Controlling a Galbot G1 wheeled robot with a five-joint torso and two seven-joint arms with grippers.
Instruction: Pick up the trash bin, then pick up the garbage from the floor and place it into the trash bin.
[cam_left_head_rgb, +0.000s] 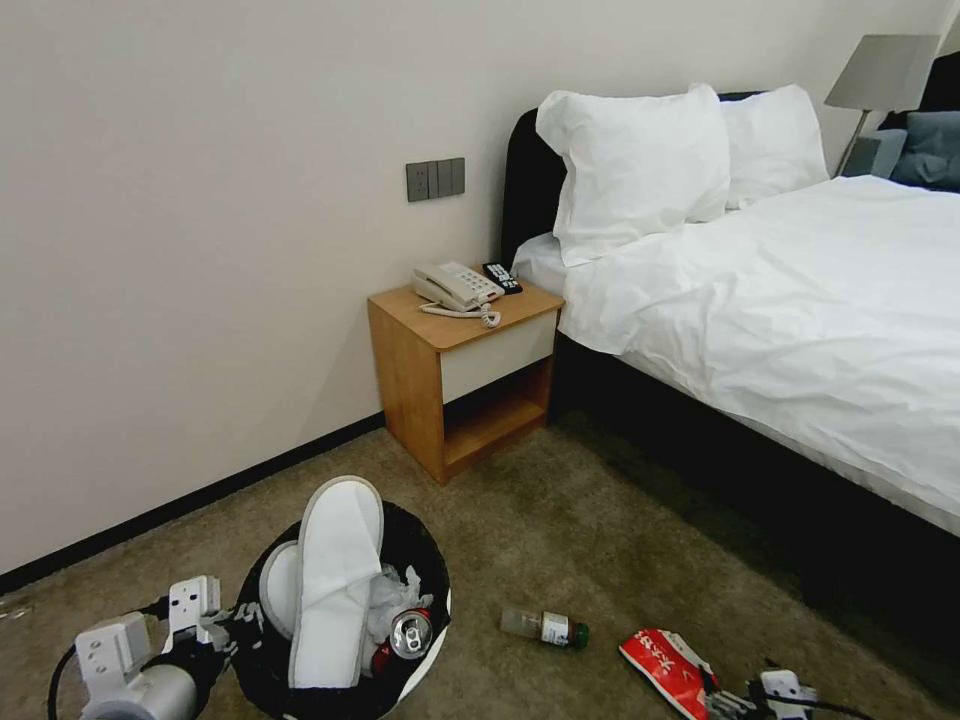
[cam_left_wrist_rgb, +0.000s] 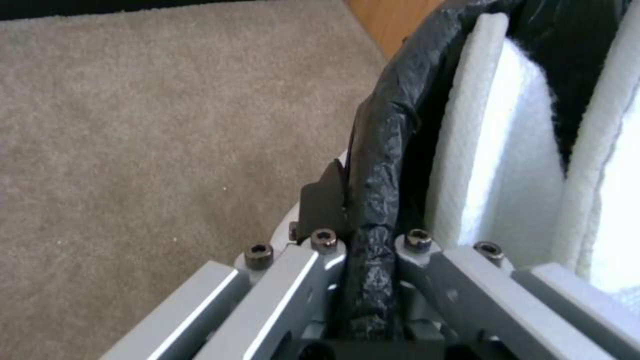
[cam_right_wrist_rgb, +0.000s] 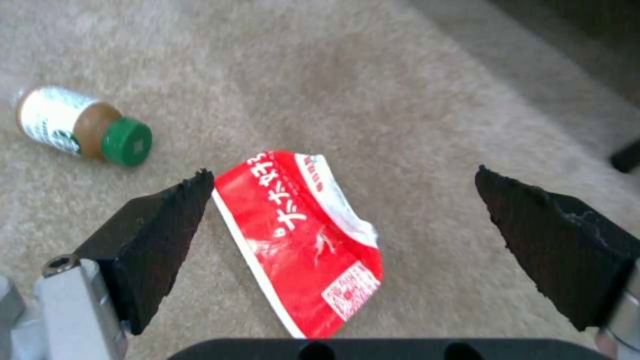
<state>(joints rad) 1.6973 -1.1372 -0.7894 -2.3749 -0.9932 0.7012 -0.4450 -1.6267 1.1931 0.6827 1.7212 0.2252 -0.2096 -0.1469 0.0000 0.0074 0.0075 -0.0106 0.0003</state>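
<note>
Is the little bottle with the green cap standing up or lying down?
Lying down. The bottle rests on its side on the carpet, green cap pointing toward the red packet, outside the trash bin.

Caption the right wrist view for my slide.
Open right pincer poised over the red packet on carpet, green-capped bottle lying nearby.

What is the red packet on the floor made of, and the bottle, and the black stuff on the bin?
The red packet looks like thin shiny plastic or coated paper: it is glossy, creased and torn white at one edge. The bottle seems to be clear plastic with a green cap and a paper-like label. The black lining on the trash bin looks like thin crinkly plastic film, wrinkled where the left gripper pinches it.
</note>
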